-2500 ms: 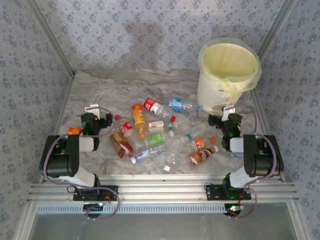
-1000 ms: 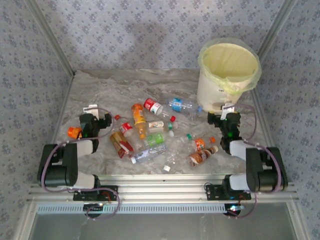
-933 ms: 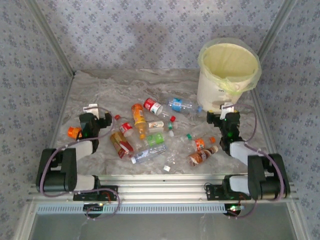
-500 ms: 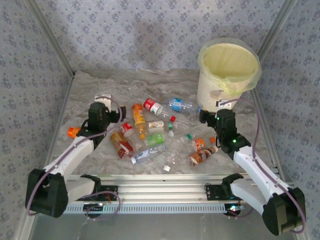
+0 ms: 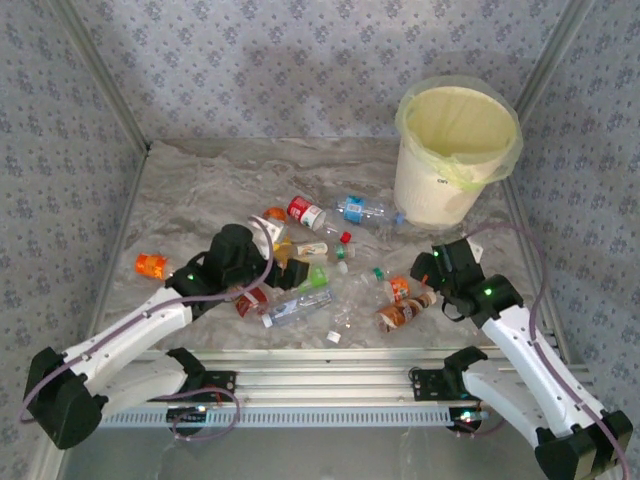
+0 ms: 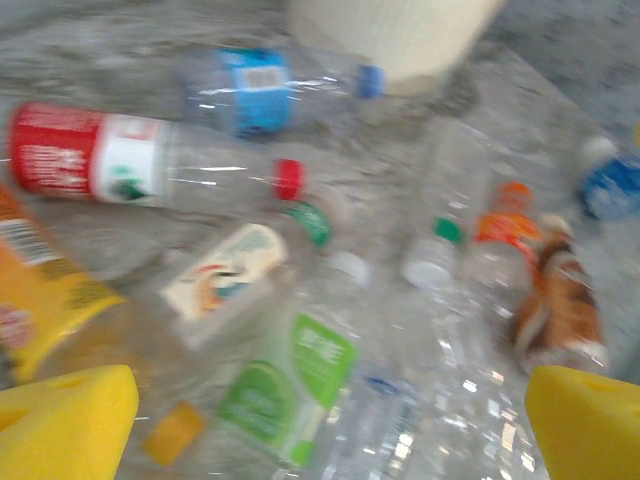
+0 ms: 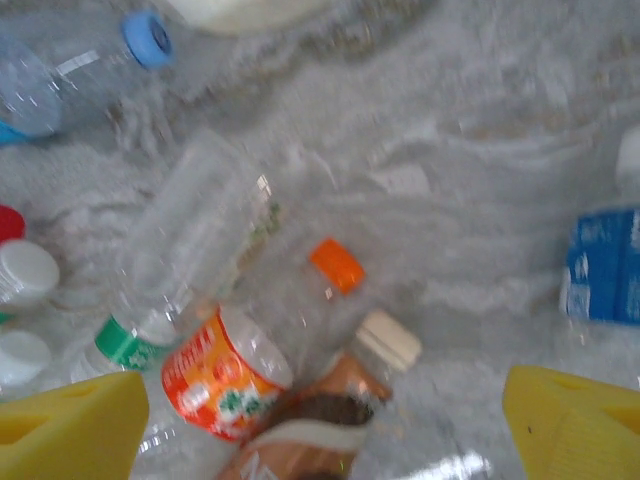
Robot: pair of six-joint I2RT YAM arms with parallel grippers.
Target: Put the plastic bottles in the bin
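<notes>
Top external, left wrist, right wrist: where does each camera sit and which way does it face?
Top external: above and behind the bases, looking down on the marbled table, both arms, left claw and right claw.
Left wrist: on the left arm, facing far-right toward the cream-white round plastic bin; yellow fingertips at bottom corners.
Right wrist: on the right arm, low, facing the bin's base; yellow fingertips likewise.
Both wrists share the clear blue-capped plastic bottle and brown cream-capped bottle.

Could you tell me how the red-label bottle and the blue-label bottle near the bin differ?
The red-label bottle has a red cap; the blue-label bottle has a blue one. The blue-label bottle lies closer to the bin, its cap by the base; the red-label bottle lies farther from it. Both are clear and lie on their sides.
</notes>
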